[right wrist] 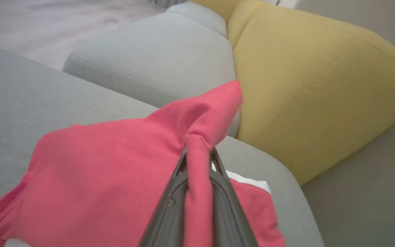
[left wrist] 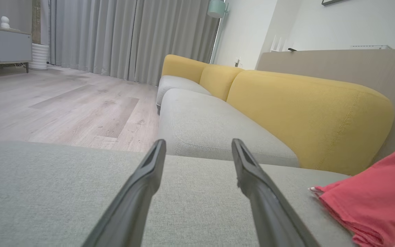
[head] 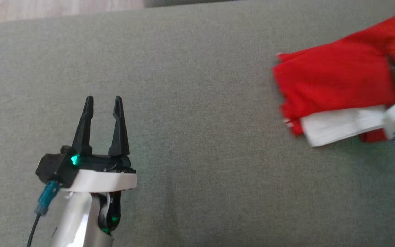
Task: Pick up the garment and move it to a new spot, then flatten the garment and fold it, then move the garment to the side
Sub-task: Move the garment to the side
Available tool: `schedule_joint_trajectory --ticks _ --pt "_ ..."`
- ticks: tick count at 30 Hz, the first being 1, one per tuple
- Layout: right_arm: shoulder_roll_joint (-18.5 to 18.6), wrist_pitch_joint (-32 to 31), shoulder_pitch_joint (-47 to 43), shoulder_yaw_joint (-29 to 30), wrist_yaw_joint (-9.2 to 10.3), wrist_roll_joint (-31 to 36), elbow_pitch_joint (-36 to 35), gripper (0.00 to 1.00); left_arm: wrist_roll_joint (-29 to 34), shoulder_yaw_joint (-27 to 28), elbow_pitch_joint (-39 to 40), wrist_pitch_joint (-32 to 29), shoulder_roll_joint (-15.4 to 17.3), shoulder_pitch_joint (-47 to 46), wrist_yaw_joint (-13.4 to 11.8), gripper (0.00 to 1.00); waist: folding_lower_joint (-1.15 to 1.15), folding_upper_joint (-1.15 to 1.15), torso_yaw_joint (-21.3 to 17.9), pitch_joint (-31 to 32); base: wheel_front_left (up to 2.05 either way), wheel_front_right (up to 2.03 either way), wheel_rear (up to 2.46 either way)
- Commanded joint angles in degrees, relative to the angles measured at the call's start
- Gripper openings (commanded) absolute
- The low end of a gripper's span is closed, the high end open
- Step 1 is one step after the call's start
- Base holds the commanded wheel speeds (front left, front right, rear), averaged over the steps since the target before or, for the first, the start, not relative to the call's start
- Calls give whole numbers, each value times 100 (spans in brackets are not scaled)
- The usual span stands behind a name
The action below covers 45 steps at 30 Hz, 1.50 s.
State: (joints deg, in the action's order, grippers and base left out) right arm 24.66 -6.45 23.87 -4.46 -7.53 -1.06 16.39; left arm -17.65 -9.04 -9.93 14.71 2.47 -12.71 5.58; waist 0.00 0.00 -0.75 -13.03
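With the right gripper (right wrist: pixel 199 152) pinched shut on a ridge of the folded red garment (right wrist: pixel 108 178) near the yellow backrest (right wrist: pixel 314 89), I'd slide it low and slowly so the folds hold; the left gripper (head: pixel 103 103) gapes empty.

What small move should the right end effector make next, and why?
Probably lower the right end effector and open it: it is shut on a raised fold of the red and white fabric garment, at the right end of the grey fabric cushion.
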Motion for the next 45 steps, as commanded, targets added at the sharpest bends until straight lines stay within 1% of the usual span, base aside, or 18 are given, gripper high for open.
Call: schedule_joint_trajectory --ticks 1,3,6,10,13,17,23,24,25,26,33,35,38,39,41,45 --pt "246 -29 75 54 4 -45 -197 0 54 184 201 29 41 -215 16 100 0 0 -44 -99 0 0 0" --pt "525 -104 82 200 4 -17 -124 0 60 179 184 29 41 -241 36 100 0 0 -43 -155 0 0 0" --pt "838 -210 87 449 4 78 11 0 55 176 171 29 41 -285 58 100 0 0 -23 -237 0 0 0" --pt "1041 -467 88 782 4 217 212 0 35 186 163 29 41 -320 78 100 0 0 5 -320 0 0 0" --pt "1138 -536 101 936 4 353 280 0 33 168 122 29 41 -334 94 100 0 0 24 -371 0 0 0" --pt "1120 -524 124 1161 4 510 283 0 47 199 128 29 41 -376 110 100 0 0 16 -469 0 0 0" --pt "940 -534 114 1422 4 652 204 0 114 273 117 29 41 -454 134 100 0 0 -24 -594 0 0 0" --pt "899 -516 111 1476 4 690 169 60 119 276 114 29 41 -470 137 100 0 0 -27 -607 0 0 0" --pt "844 -500 111 1543 4 723 137 100 122 279 108 29 41 -484 140 100 0 0 -31 -614 0 0 0" --pt "741 -491 100 1620 4 809 73 100 125 282 90 29 41 -502 146 100 0 0 -38 -604 0 0 0" --pt "421 -495 49 1676 4 973 -255 100 78 280 -49 29 41 -468 160 100 0 0 -29 -344 0 0 0" --pt "265 -491 41 1644 4 970 -422 100 53 282 -78 29 41 -450 161 100 0 0 -13 -223 0 0 0" --pt "-71 -478 45 1504 4 914 -747 100 54 307 -78 29 41 -426 132 100 0 0 9 -45 0 0 0" --pt "-71 -478 45 1504 4 914 -747 100 54 307 -78 29 41 -426 132 100 0 0 9 -45 0 0 0" --pt "-369 -451 48 1365 4 824 -993 100 57 323 -70 29 41 -398 110 100 0 0 25 71 0 0 0" --pt "-1028 -177 -53 1071 4 536 -1489 100 56 368 -71 29 41 -303 55 100 0 0 60 300 0 0 0"
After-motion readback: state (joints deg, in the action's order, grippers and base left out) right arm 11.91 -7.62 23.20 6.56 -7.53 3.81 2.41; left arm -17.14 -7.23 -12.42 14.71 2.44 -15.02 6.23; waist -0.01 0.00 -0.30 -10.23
